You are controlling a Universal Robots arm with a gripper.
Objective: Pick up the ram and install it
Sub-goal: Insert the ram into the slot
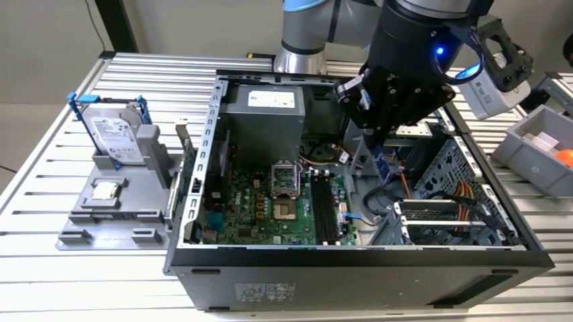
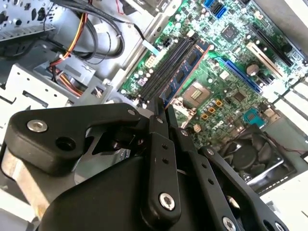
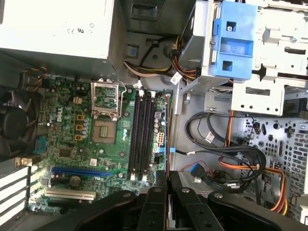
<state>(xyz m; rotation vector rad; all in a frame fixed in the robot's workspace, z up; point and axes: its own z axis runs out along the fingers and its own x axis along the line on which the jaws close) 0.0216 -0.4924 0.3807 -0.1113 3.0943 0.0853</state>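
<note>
Black gripper [image 1: 380, 146] in the exterior view, over the open computer case [image 1: 358, 275], fingers together and clamped on the ram [image 1: 385, 168]. Hangs the dark blue stick straight down from the fingertips, inside the case. Below the fingertips and toward the exterior view's left, the empty memory slots [image 1: 323, 208] on the green motherboard [image 1: 259, 208], not touched by the stick. Far from the fingers, outside the case on the exterior view's left, a silver hard drive [image 1: 117, 137] in a blue-handled frame and a small square chip [image 1: 105, 191] on a grey holder.

Second wrist view: fingers [image 2: 159, 130] pressed close on one end of the ram [image 2: 185, 72]. Reaches out beyond the fingertips, with black chips on its side, just beside the dark memory slots [image 2: 163, 67] and parallel to them. Cannot tell if touching a slot. Further beyond the fingertips, the processor socket [image 2: 196, 94]; beside the fingers, a black fan [image 2: 250, 156].

First wrist view: gripper [image 3: 167, 180] closed on the ram [image 3: 168, 159], seen edge-on as a thin line running out from between the fingertips. Just beside this line, the memory slots [image 3: 142, 139]. On the other side of the fingers, orange and black cables [image 3: 250, 163].
</note>
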